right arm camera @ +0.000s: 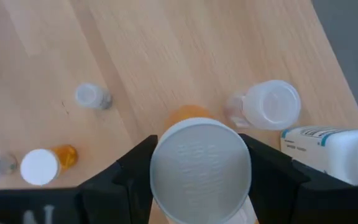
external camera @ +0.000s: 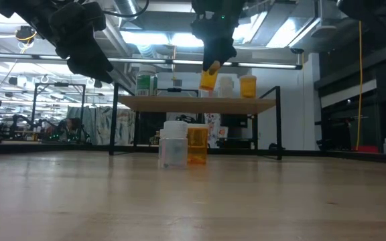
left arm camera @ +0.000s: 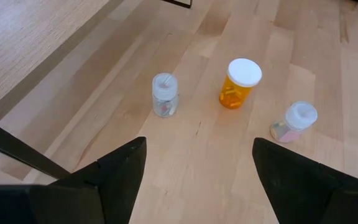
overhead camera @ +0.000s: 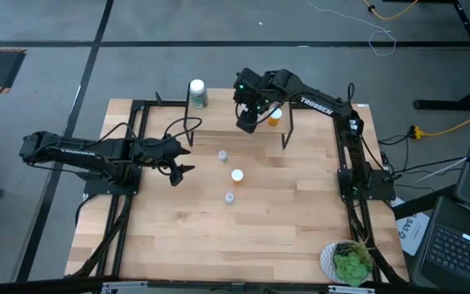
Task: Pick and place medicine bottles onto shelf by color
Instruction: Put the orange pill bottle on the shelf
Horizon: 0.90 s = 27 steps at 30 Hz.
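Observation:
My right gripper (overhead camera: 247,122) is shut on an orange bottle (external camera: 208,79) with a white cap (right arm camera: 201,167), above the light wood shelf (external camera: 196,104). On the shelf stand a green-labelled bottle (overhead camera: 197,93), a white bottle (right arm camera: 271,104) and an orange bottle (overhead camera: 274,116). On the table below stand a clear bottle (left arm camera: 165,94), an orange white-capped bottle (left arm camera: 238,84) and another clear bottle (left arm camera: 294,121). My left gripper (overhead camera: 178,171) is open and empty, above the table left of those bottles; it also shows in its own wrist view (left arm camera: 197,168). My right gripper pinches the orange bottle at its white-capped top end (right arm camera: 166,149) between its two fingers (right arm camera: 132,168), one on either side of the cap. The fingers come from above, pointing down. The bottle's orange body (external camera: 209,82) hangs below them, a little tilted, clear of the shelf top.
The shelf's thin black legs (overhead camera: 285,135) stand on the far half of the table. A green plant in a white pot (overhead camera: 348,263) sits at the near right corner. Bare tabletop lies near the front edge.

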### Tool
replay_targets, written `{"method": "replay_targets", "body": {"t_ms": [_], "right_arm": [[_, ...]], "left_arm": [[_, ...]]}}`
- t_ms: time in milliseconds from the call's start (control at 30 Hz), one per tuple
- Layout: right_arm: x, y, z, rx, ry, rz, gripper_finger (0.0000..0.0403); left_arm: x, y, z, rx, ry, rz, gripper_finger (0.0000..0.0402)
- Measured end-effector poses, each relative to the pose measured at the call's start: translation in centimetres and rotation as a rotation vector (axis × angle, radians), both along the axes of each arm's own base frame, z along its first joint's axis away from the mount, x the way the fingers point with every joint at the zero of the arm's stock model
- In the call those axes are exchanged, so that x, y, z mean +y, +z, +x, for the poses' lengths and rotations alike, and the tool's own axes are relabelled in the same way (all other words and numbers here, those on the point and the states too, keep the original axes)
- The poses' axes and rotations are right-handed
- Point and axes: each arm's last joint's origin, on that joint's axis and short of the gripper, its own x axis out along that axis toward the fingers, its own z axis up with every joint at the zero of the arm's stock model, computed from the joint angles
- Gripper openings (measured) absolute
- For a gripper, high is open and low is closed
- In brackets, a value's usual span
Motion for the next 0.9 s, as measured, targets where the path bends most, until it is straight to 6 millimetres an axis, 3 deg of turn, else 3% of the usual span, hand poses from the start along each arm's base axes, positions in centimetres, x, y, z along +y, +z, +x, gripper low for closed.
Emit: {"method": "replay_targets", "body": {"t_ms": [433, 900], "right_arm": [[0.1, -1.4, 0.7, 0.041, 0.005, 0.023, 0.0204], [0.1, -1.4, 0.7, 0.044, -0.019, 0.035, 0.0245]], "left_arm": [[0.0, 0.0, 0.0, 0.000, 0.000, 0.000, 0.0289], [0.0, 0.0, 0.0, 0.001, 0.000, 0.000, 0.0289]]}}
